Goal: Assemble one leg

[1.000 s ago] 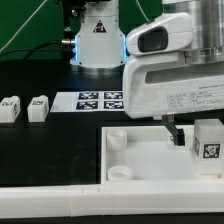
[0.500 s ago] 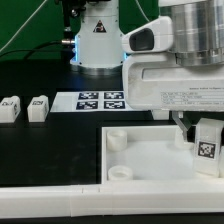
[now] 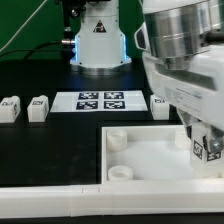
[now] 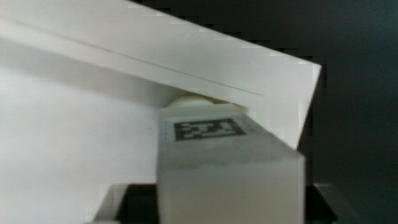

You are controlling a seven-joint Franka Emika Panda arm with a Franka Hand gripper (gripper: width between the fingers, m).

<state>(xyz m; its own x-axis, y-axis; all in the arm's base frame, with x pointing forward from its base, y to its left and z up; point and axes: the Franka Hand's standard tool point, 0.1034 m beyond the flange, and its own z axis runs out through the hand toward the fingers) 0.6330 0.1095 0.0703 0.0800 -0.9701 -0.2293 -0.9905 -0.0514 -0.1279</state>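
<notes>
My gripper (image 3: 203,138) is shut on a leg (image 3: 208,149), a small white block with a black-and-white tag, held at the large white tray's (image 3: 150,160) corner on the exterior view's right. In the wrist view the held leg (image 4: 221,165) fills the middle, its tag facing the camera, and its far end sits at a round corner socket (image 4: 192,100) of the tray (image 4: 71,120). Whether the leg touches the socket is hidden. Dark fingers (image 4: 135,200) flank the leg. Three more legs lie loose on the black table (image 3: 10,108) (image 3: 38,107) (image 3: 160,102).
The marker board (image 3: 100,100) lies flat behind the tray. The robot base (image 3: 97,40) stands at the back. Two more tray sockets (image 3: 116,140) (image 3: 120,172) show on the exterior view's left side of the tray. A white rail (image 3: 50,205) runs along the front.
The arm has swung and tilted, uncovering the third loose leg beside the marker board. The held leg has shifted slightly and still sits at the tray's corner.
</notes>
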